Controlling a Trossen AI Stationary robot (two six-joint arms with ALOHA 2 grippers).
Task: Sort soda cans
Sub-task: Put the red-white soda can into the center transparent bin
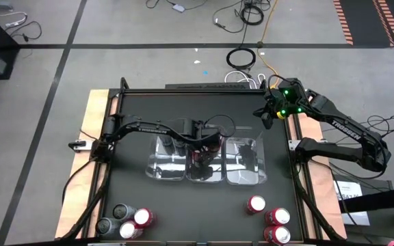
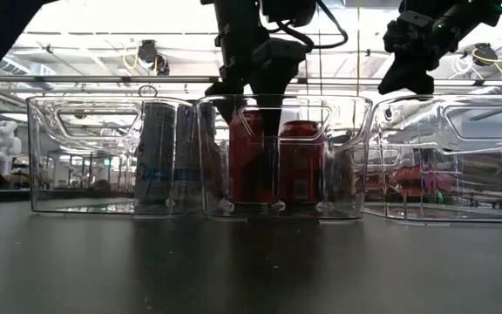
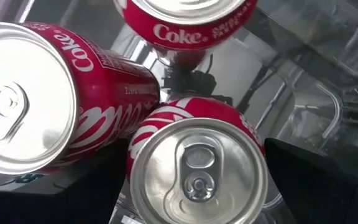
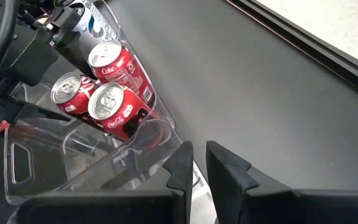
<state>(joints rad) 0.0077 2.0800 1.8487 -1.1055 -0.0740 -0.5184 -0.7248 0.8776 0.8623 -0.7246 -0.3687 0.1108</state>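
Observation:
Three clear trays stand side by side at the table's middle. The middle tray (image 1: 204, 176) holds three upright red soda cans (image 4: 107, 81). My left gripper (image 3: 194, 186) points down into it, open, with a finger on either side of the top of one red can (image 3: 197, 168), which stands on the tray floor. The left tray (image 2: 68, 157) holds grey soda cans (image 2: 159, 157). My right gripper (image 4: 199, 163) hangs shut above the table's far right (image 1: 265, 113), holding nothing.
The right tray (image 1: 246, 162) shows no cans. Near the front edge stand loose cans: grey and red ones at the left (image 1: 125, 220) and three red ones at the right (image 1: 271, 219). Bare dark table lies between the two groups.

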